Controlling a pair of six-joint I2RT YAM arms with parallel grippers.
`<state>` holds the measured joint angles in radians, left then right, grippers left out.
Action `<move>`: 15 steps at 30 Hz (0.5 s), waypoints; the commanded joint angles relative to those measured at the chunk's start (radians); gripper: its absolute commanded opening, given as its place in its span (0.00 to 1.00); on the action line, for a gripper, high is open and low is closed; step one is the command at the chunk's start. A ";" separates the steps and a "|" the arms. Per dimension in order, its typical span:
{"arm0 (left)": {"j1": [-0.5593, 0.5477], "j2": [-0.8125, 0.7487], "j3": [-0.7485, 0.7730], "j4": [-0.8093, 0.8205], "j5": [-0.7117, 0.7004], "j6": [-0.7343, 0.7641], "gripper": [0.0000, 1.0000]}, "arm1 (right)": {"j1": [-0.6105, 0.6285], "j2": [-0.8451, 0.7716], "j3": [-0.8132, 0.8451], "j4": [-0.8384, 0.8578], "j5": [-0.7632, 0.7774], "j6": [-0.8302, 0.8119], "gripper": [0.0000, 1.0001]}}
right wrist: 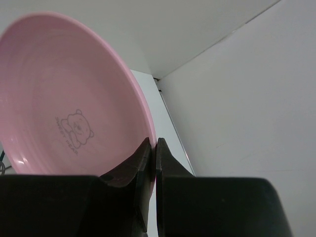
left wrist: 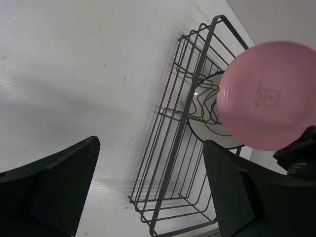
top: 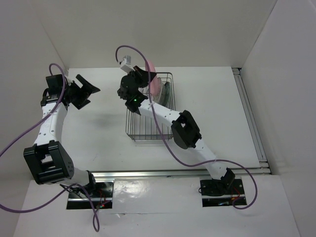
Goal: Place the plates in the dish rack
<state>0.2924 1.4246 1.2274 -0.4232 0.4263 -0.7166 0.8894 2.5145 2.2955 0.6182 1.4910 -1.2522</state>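
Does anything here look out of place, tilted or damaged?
Nothing stands out. The right gripper holds the pink round plate by its rim, on edge, over the black wire dish rack; no damage shows.

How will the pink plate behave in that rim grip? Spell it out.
The pink plate is likely stiff: it holds shape pinched only at the rim by the right end effector. Its glossy surface looks slippery, so it may swivel.

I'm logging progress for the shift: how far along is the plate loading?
Done: at least one dark-rimmed plate stands at the far end of the dish rack. In hand: the right gripper pinches the pink plate by its rim above the rack, not yet slotted; the left gripper is open, empty. Left: slot the pink plate; no other plate shows on the table.
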 commanded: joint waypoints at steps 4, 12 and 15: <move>0.005 0.008 0.043 0.011 0.046 0.017 1.00 | 0.003 0.020 0.058 0.074 0.133 -0.003 0.00; 0.005 0.008 0.043 0.011 0.046 0.017 1.00 | 0.013 0.040 0.067 0.086 0.133 -0.012 0.07; 0.005 0.008 0.043 0.011 0.055 0.017 1.00 | 0.013 0.049 0.076 0.086 0.133 -0.012 0.07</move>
<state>0.2924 1.4250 1.2308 -0.4244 0.4515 -0.7105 0.8932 2.5538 2.3184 0.6289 1.4925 -1.2587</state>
